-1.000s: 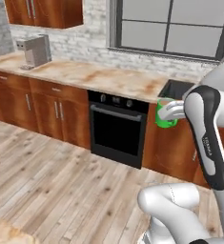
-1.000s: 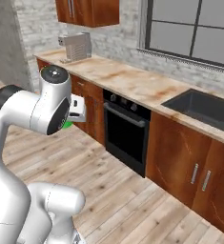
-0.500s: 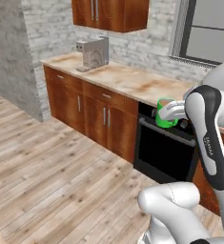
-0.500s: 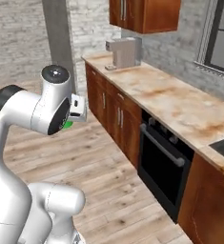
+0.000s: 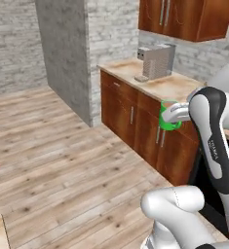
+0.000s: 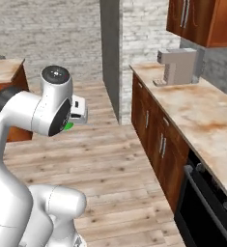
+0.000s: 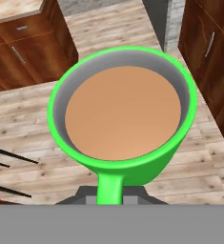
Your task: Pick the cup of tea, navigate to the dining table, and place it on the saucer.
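Observation:
The cup of tea (image 7: 123, 112), a bright green mug full of brown liquid, sits upright and close in the hand view, its handle (image 7: 108, 188) pointing down between my fingers. My gripper (image 5: 173, 115) is shut on that handle and holds the cup (image 5: 167, 119) in the air at chest height, in front of the lower cabinets. From the right base view my hand (image 6: 78, 110) pokes out from behind the arm, with a sliver of green cup (image 6: 67, 126) under it. The saucer is out of view. I cannot tell whether any surface here is the dining table.
A wood-fronted counter (image 6: 202, 111) runs along the right with a grey coffee machine (image 5: 155, 61) on it and a black oven (image 6: 206, 207) at its near end. A grey pillar (image 5: 67, 48) stands beyond. A beige-topped wood unit (image 6: 4, 72) stands far left. Plank floor (image 5: 62, 160) lies open between.
The whole picture has swung, so the base has turned: oven and window slid off right, pillar and open floor came in. The cup stays in my shut gripper.

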